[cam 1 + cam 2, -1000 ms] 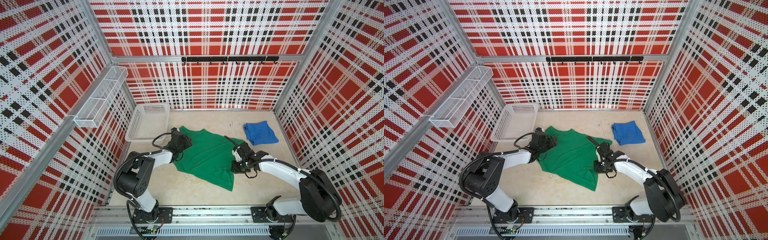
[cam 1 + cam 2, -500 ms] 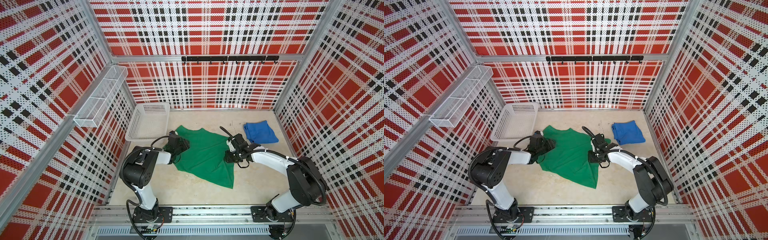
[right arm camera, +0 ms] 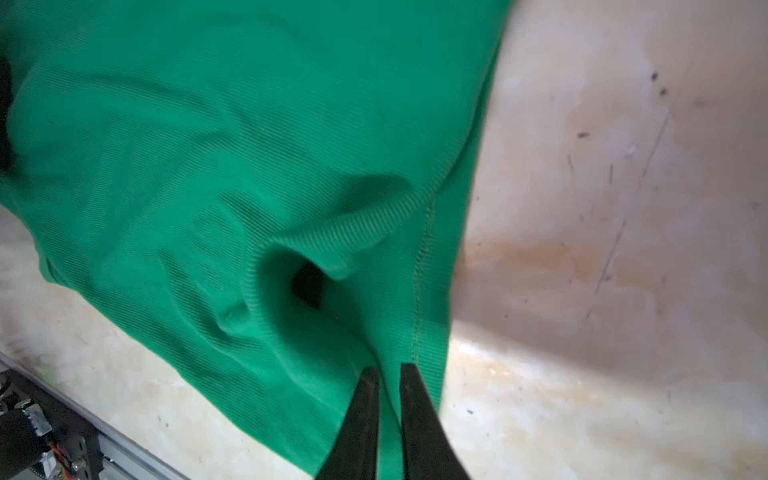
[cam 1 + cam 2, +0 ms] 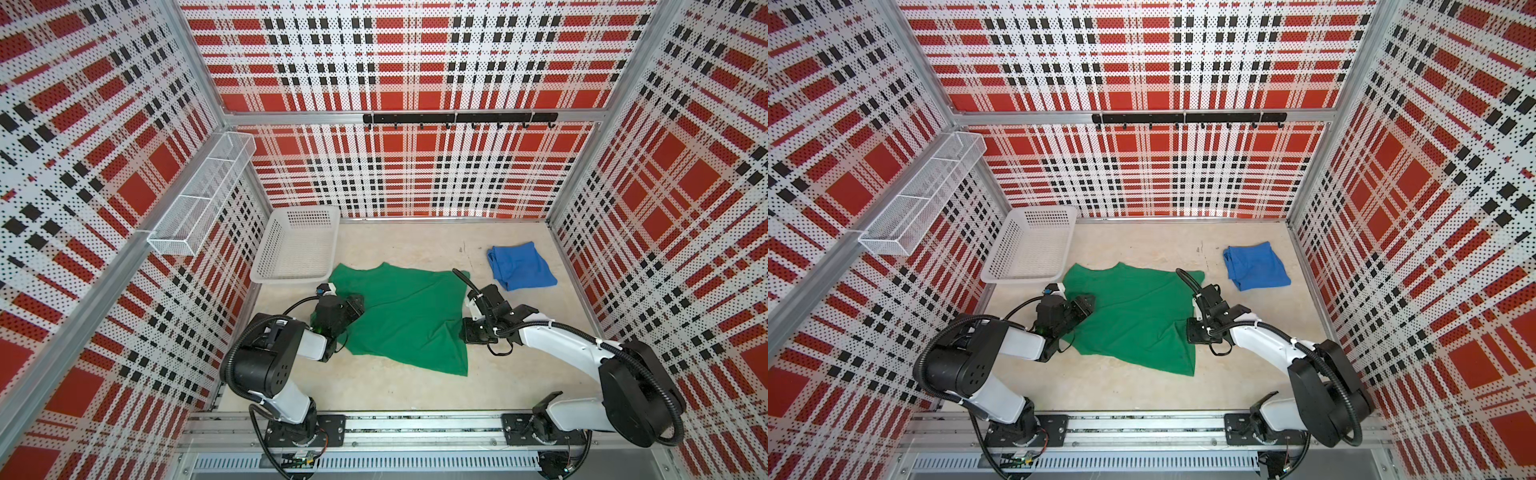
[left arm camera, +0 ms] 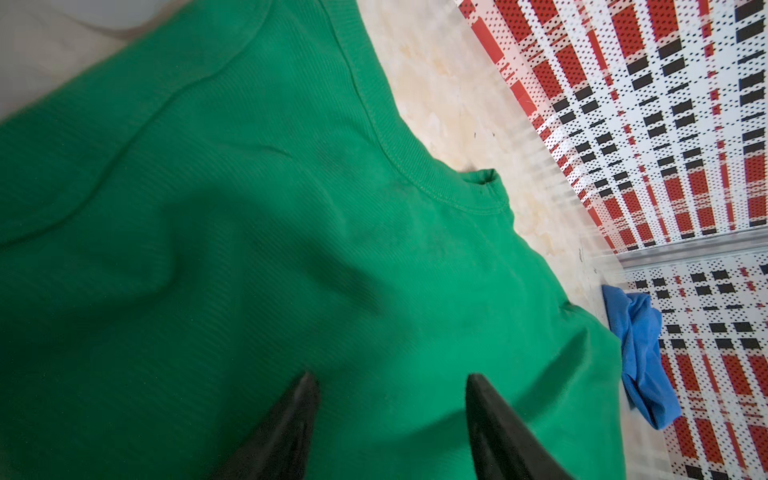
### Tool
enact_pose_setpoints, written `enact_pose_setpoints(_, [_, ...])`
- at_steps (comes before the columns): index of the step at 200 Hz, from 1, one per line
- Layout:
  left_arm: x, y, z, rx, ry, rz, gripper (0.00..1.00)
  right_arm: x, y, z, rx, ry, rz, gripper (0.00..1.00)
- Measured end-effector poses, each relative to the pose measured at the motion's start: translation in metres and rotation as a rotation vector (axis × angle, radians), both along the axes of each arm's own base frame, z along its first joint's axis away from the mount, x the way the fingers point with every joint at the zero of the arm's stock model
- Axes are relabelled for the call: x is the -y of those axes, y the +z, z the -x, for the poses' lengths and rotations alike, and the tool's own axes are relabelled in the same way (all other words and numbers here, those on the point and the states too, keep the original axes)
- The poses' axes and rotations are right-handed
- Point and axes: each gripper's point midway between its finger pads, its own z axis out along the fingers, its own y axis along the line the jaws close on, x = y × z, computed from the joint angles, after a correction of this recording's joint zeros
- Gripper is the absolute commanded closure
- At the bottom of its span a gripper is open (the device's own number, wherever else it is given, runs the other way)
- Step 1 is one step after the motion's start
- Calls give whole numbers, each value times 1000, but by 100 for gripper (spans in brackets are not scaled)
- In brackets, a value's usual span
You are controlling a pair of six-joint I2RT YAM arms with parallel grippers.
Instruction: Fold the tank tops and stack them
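Top views both show the beige table [image 4: 374, 386] with the green tank top [image 4: 407, 316] spread over its middle, mostly flat, with one corner reaching toward the arm bases. A white basket [image 4: 291, 278] stands at the far left of the table, and its near rim sits just beside the green garment's far left corner. The blue tank top [image 4: 521, 266] lies as a small rumpled bundle at the far right, apart from the green one. On the left edge of the green cloth sits the left gripper [image 5: 390, 376]. Its fingers are spread wide, their tips are down at the fabric, and only flat cloth lies between them. Whether they press on it cannot be told. At the cloth's right edge, the right gripper [image 3: 389, 366] has its fingers drawn almost together, pinching a strip of the green tank top beside the stitched hem. The fabric just ahead of that pinch is raised into a loose, hollow fold.
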Motion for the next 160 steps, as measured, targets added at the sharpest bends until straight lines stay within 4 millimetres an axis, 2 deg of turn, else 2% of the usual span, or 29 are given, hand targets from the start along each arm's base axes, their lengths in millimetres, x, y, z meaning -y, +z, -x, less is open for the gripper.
enact_pose_setpoints(32, [-2,4,6,10,13,17,38,-8,-8,5,-22,26,-5,77])
enact_pose_setpoints(81, [-2,4,6,7,23,25,38,-51,-8,17,-24,153,-18,74])
enact_pose_setpoints(109, [-3,4,8,3,25,27,38,-73,1,28,8,215,-6,58])
enact_pose_setpoints(136, [-3,4,8,2,25,26,38,-72,-5,36,-2,214,18,50])
enact_pose_setpoints(160, [-3,4,8,1,26,26,38,-70,-11,35,-13,197,28,50])
